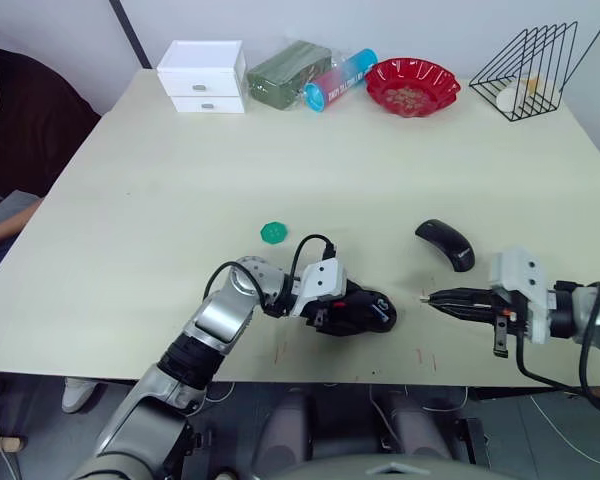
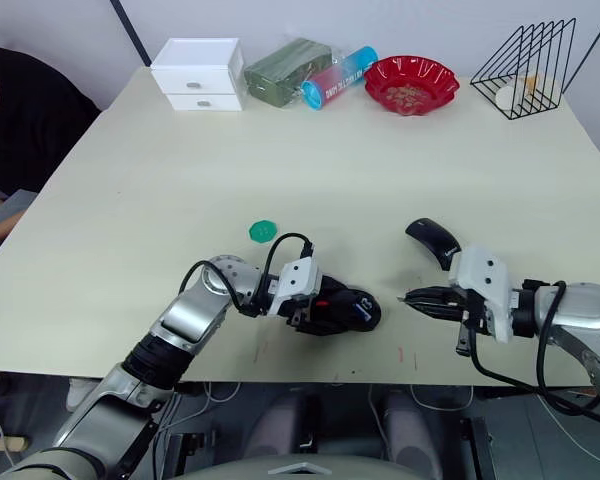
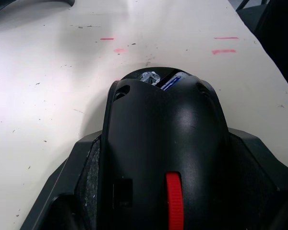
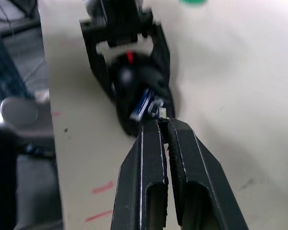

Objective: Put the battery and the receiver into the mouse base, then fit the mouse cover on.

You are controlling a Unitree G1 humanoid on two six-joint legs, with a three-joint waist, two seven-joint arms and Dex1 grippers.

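Already the battery (image 3: 172,82) sat inside the mouse base (image 1: 365,312), its blue-and-white body showing in the open rear bay in both wrist views, so that part of the task looked done. The left gripper (image 1: 348,308) clasped the mouse base from either side, its black fingers (image 3: 72,191) pressed against the shell's flanks, steadying it on the desk (image 1: 280,150) near the front edge; the red scroll wheel (image 3: 174,199) faced back toward that wrist. The right gripper (image 1: 432,297) hovered low over the desk just beside the open end of the base, with its fingers pressed together, their tips almost meeting the battery bay in the right wrist view. Whether something as small as the receiver was pinched between those tips could not be made out, nor could it be picked out anywhere on the desk or in the base, so I would judge the receiver step as either in hand or still open. The mouse cover (image 1: 446,243) lay untouched on the desk beyond the right gripper, apart from the base, so fitting it on was clearly left to do. A green scalloped disc (image 1: 273,233) rested on the desk beyond the left arm, and at the far edge stood a white drawer box (image 1: 202,75), a red bowl (image 1: 412,85) and a wire rack (image 1: 525,70), none involved in the work.
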